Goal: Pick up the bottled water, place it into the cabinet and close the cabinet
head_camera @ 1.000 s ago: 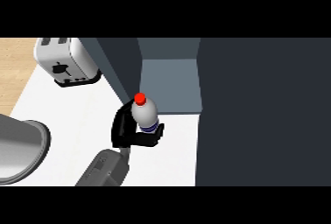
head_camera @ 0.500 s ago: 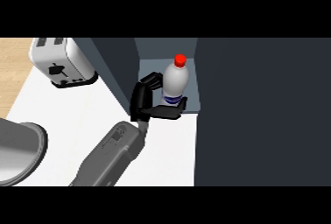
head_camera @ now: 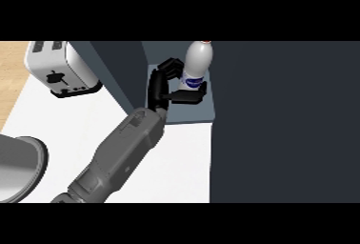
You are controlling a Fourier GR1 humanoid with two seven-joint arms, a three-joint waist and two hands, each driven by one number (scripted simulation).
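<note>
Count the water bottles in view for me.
1: the bottled water, upright inside the open cabinet, with the hand curled around it. Others could be hidden behind the dark cabinet door.

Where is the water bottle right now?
In the head view the water bottle stands upright near the top centre, inside the open cabinet, with a hand curled round it on its left. The toaster sits further left on the counter.

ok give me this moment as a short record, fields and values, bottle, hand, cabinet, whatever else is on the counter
bottle: upright, white with a blue label, inside the cabinet opening
hand: one hand in view, fingers curled round the bottle's lower part; which arm it is cannot be told
cabinet: open, bottle over its floor
toaster: at far left of the counter
pan: grey, at left edge
</note>
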